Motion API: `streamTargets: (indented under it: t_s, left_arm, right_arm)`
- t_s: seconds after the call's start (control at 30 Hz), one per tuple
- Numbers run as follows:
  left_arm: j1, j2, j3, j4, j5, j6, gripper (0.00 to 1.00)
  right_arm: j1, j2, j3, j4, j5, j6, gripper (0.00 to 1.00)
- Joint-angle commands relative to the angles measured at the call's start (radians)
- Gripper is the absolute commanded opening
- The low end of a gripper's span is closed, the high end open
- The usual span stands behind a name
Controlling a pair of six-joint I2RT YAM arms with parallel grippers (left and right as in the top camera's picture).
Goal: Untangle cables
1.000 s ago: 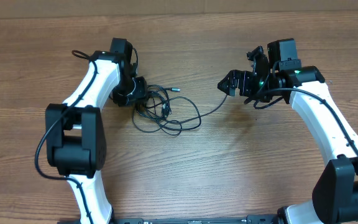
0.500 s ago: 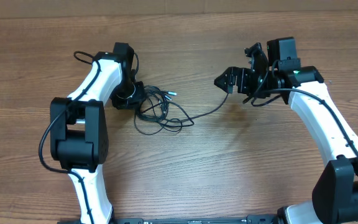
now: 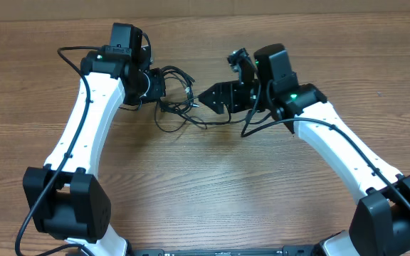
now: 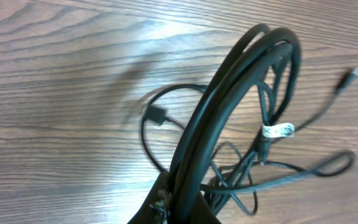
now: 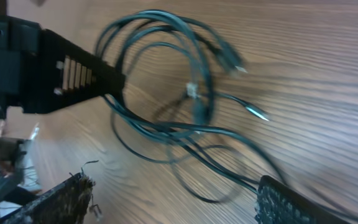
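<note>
Now, left gripper (image 3: pixel 161 85): clamped shut on the cables (image 3: pixel 180 105), loops arching up off the table (image 3: pixel 212 178).
Right gripper (image 3: pixel 206 97): jaws wide, just beside the tangle.
Cables: between both grippers.

You're looking down on a brown wooden bench (image 3: pixel 212 192), its grain running left to right across the whole overhead view. Along the far edge sits a paler tan strip (image 3: pixel 333 6); you can't tell what it is. The light is soft, leaving a pale sheen (image 4: pixel 145 34) on the wood.
</note>
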Motion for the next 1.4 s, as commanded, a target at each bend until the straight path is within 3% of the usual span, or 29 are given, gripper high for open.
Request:
streamTargets:
  t_s: [0.0, 0.13, 0.33, 0.5, 0.6, 0.93, 1.0, 1.03, 1.13, 1.37]
  left_arm:
    - [-0.016, -0.034, 0.018, -0.001, 0.031, -0.003, 0.04]
    - [-0.036, -0.035, 0.018, -0.009, 0.031, -0.002, 0.04]
    - [-0.045, -0.035, 0.018, -0.008, 0.031, 0.005, 0.04]
    - [-0.044, -0.035, 0.018, 0.010, 0.033, -0.055, 0.04]
    - [-0.044, -0.035, 0.018, 0.010, 0.085, -0.066, 0.04]
    - [-0.027, -0.036, 0.018, 0.009, 0.299, -0.066, 0.04]
    - [-0.016, -0.036, 0.018, 0.011, 0.339, -0.066, 0.04]
    - [-0.009, -0.036, 0.018, 0.011, 0.345, -0.066, 0.04]
    - [0.011, -0.036, 0.018, 0.008, 0.341, -0.066, 0.04]
    - [0.042, -0.036, 0.018, -0.010, 0.189, -0.065, 0.04]
  right_arm:
    - [0.032, 0.009, 0.021, 0.034, 0.007, 0.055, 0.85]
    - [0.072, 0.055, 0.021, 0.049, 0.007, -0.072, 0.95]
    - [0.108, 0.115, 0.021, -0.059, 0.008, -0.288, 0.85]
    - [0.131, 0.134, -0.001, -0.077, 0.066, -0.332, 0.83]
    - [0.141, 0.141, -0.027, -0.044, 0.135, -0.325, 0.68]
    - [0.142, 0.158, -0.032, 0.007, 0.150, -0.324, 0.54]
    - [0.142, 0.166, -0.032, 0.006, 0.150, -0.324, 0.41]
    - [0.142, 0.169, -0.032, 0.005, 0.150, -0.319, 0.27]
    - [0.141, 0.167, -0.029, 0.002, 0.150, -0.264, 0.04]
    - [0.046, 0.103, 0.046, -0.146, 0.150, -0.241, 0.04]
